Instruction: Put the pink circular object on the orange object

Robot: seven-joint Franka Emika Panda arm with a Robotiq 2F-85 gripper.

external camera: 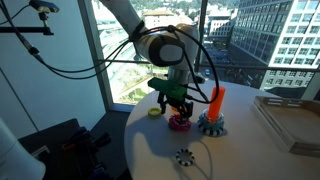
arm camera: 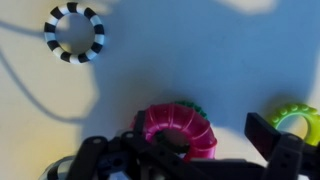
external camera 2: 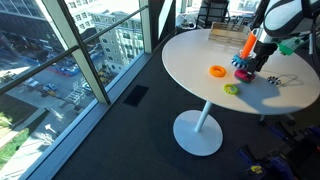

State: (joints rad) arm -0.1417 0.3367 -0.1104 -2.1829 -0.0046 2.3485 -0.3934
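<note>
In an exterior view, the pink ring (external camera: 180, 122) is lying on a green ring, not yet on the orange peg (external camera: 216, 99) just beside it, so the whole lift and threading is remaining. The gripper (external camera: 175, 106) is hovering directly above the ring. In an exterior view, the peg (external camera 2: 248, 44) is standing with a blue-and-white ring at its base. In the wrist view, the fingers (arm camera: 268, 140) are standing spread on either side of the ring (arm camera: 178, 130), apparently not touching it.
</note>
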